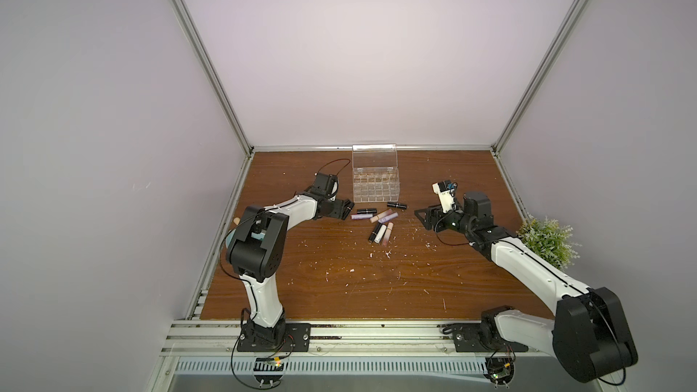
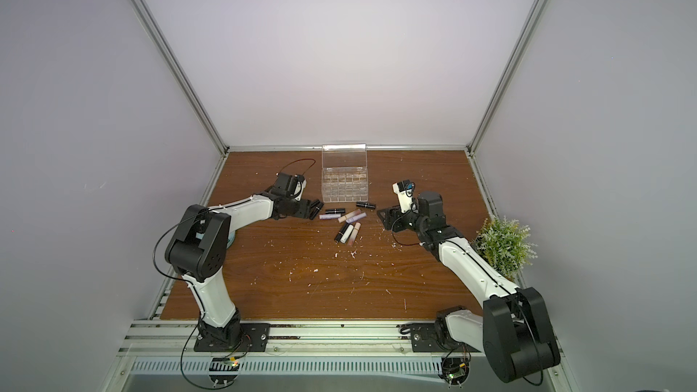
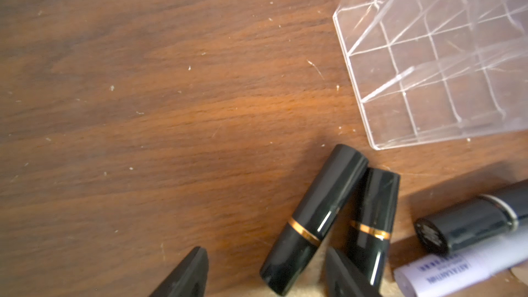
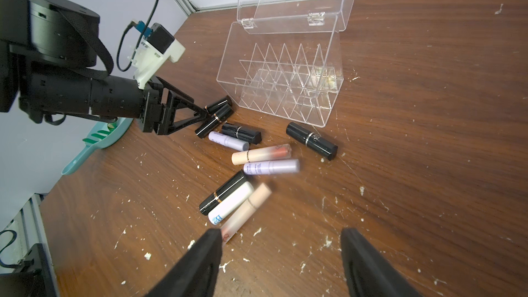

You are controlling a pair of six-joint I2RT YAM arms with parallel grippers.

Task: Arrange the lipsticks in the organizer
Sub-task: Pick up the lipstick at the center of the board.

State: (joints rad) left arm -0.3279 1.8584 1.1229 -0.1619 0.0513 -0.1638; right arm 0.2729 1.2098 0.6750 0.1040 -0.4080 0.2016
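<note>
The clear organizer [image 1: 375, 182] [image 2: 345, 182] stands at the back of the table, lid up and its cells empty. Several lipsticks lie loose in front of it. In the left wrist view my left gripper [image 3: 264, 258] is open, straddling a black lipstick with a gold band [image 3: 311, 218]. A second such black lipstick [image 3: 371, 218] lies just outside one finger. In a top view the left gripper [image 1: 347, 207] sits at the cluster's left end. My right gripper [image 4: 283, 235] is open over bare table, one fingertip by a beige lipstick [image 4: 247, 210]. A white lipstick [image 4: 231, 202] and a lilac one [image 4: 271, 167] lie beyond.
A teal dustpan [image 4: 94, 144] lies by the left wall behind the left arm. A potted plant [image 1: 547, 239] stands at the right edge beside the right arm. White crumbs are scattered over the wooden table [image 1: 339, 277].
</note>
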